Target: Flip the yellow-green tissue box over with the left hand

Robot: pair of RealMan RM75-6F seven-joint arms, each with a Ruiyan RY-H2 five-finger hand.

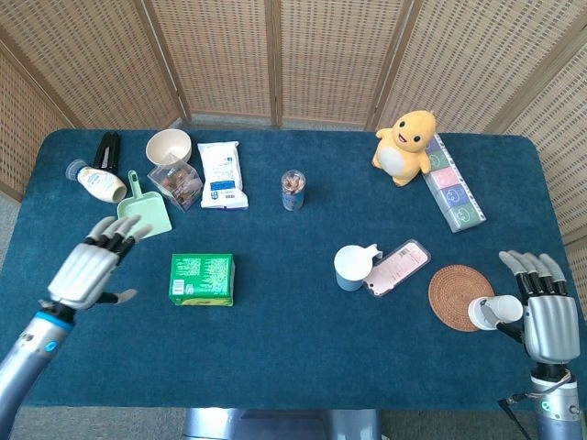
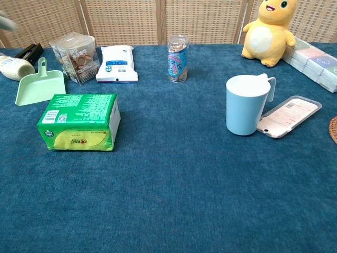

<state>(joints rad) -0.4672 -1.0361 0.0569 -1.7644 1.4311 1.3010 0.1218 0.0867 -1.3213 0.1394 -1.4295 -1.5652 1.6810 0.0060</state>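
Observation:
The yellow-green tissue box (image 1: 202, 279) lies flat on the blue table (image 1: 293, 339), left of centre; the chest view shows the tissue box (image 2: 79, 122) with green printed top and yellow front face. My left hand (image 1: 92, 266) hovers open to the left of the box, fingers spread, apart from it and holding nothing. Only a blurred fingertip of it shows at the top left corner of the chest view. My right hand (image 1: 541, 307) stays at the table's right front edge, fingers spread, empty.
A green dustpan (image 1: 142, 212), a bottle (image 1: 99, 182), a bowl (image 1: 169, 145), a snack box (image 1: 176, 181) and a white pack (image 1: 222, 174) stand behind the left hand. A small jar (image 1: 293, 190), blue cup (image 1: 351, 267), phone (image 1: 397, 267), coaster (image 1: 459, 296), plush toy (image 1: 404, 145) lie rightward.

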